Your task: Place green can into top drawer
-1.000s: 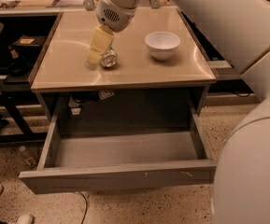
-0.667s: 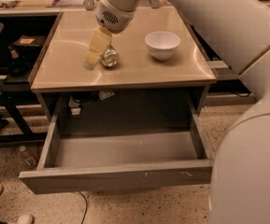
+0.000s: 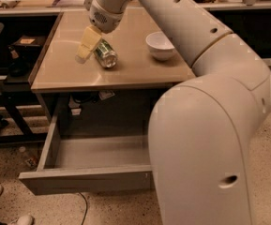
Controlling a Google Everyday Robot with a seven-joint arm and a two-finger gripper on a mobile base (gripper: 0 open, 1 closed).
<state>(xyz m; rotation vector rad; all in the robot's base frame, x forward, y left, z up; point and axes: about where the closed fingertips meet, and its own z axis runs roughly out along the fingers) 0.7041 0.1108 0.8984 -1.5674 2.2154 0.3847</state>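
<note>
Camera view: drawer open, can not yet lifted.
The green can (image 3: pixel 106 54) lies on its side on the table (image 3: pixel 125 74), left of the white bowl (image 3: pixel 161 45). The gripper (image 3: pixel 89 48) sits against the can's left side; it is open, not clenched on it. The top drawer (image 3: pixel 86 179) stands pulled out below. Compared with a second ago, the arm hides more of the drawer's right; the can lies where it did.

Jaws beside green can (image 3: pixel 106 54) on table (image 3: pixel 139 71)

Cream gripper (image 3: pixel 90 51) beside green can (image 3: pixel 107 55), seemingly pale-marked; grey top drawer (image 3: pixel 88 179)
</note>
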